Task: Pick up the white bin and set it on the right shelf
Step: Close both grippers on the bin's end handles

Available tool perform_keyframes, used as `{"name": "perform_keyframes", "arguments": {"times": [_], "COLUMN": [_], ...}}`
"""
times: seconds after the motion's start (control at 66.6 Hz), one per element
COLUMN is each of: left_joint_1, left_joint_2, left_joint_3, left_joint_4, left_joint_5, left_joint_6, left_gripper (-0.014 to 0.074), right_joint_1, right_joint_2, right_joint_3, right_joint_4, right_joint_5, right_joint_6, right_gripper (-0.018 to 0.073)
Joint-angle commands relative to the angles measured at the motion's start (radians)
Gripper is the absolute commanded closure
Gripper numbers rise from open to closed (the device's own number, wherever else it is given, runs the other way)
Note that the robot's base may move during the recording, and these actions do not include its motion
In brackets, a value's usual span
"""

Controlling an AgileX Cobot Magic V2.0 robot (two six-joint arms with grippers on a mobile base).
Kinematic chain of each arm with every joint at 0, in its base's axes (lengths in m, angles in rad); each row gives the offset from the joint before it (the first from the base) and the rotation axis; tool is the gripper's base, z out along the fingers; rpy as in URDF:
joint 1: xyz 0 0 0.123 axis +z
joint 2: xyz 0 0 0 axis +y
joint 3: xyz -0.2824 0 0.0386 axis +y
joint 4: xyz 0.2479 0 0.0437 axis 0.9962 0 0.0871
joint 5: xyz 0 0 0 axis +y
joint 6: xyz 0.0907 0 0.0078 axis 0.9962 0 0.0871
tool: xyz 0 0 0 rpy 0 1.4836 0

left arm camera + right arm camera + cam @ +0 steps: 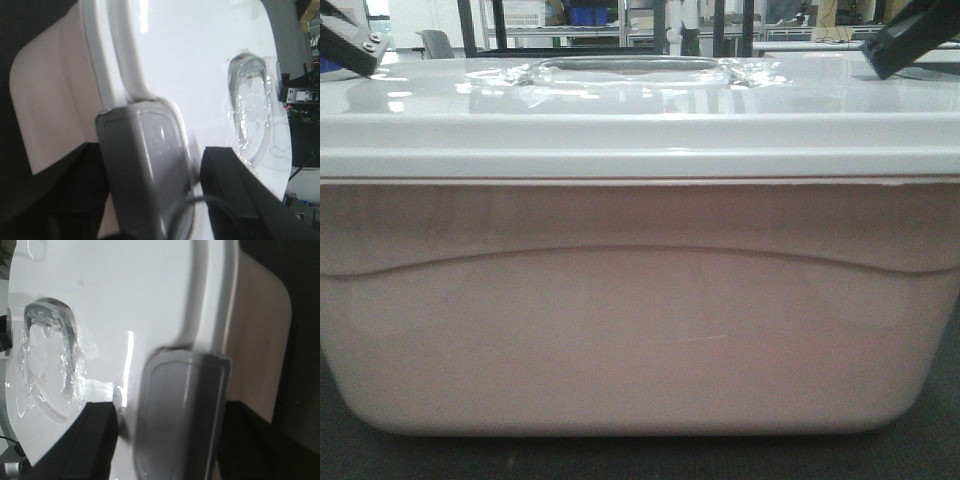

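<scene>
- The bin [640, 330] stands on the dark bench [935, 455], close before the front camera, with its lid [640, 100] on. As far as I can judge, it is not yet lifted.
- The left claw [150, 155] straddles the grey latch [145, 170] at one end of the lid. One dark finger is over the lid and the other is outside the rim.
- The right claw [172, 407] sits the same way over the latch [180, 415] at the other end.
- Both claws have their fingers very near the latches, but I cannot tell whether either is clenched or merely set around its latch.
- Progress, as a judgement: the reach looks done and the grasp is at hand or just made. The lift, the carry and the setting down are all left.
- The shelf cannot be picked out in any view. Only far racks show behind the bin, so the bin is plainly not on it.
- Count of the task's things: one bin, one lid, one handle recess [250, 105] under crinkled clear film, two latches and two claws.
- Count of the rest: blue bins [588, 15] far behind, perhaps two but too small to be sure, and one chair [435, 42].
</scene>
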Motion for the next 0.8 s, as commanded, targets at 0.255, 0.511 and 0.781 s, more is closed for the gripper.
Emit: {"name": "perform_keyframes", "arguments": {"times": [0.255, 0.511, 0.781], "left_joint_1": [-0.007, -0.007, -0.007], "left_joint_2": [-0.026, -0.026, -0.026], "left_joint_3": [-0.021, -0.021, -0.021], "left_joint_4": [-0.082, -0.082, -0.082], "left_joint_5": [0.106, 0.120, 0.120], "left_joint_6": [-0.001, -0.001, 0.007], "left_gripper": [0.0306, 0.0320, 0.0334], "right_joint_1": [0.000, 0.000, 0.000], "right_joint_2": [-0.033, -0.033, -0.033], "right_joint_3": [-0.020, -0.020, -0.020], "right_joint_4": [0.070, 0.070, 0.070], "right_joint_5": [0.142, 0.142, 0.142], "right_joint_6": [-0.035, -0.043, -0.042], "right_gripper": [0.0094, 0.0095, 0.0097]}}
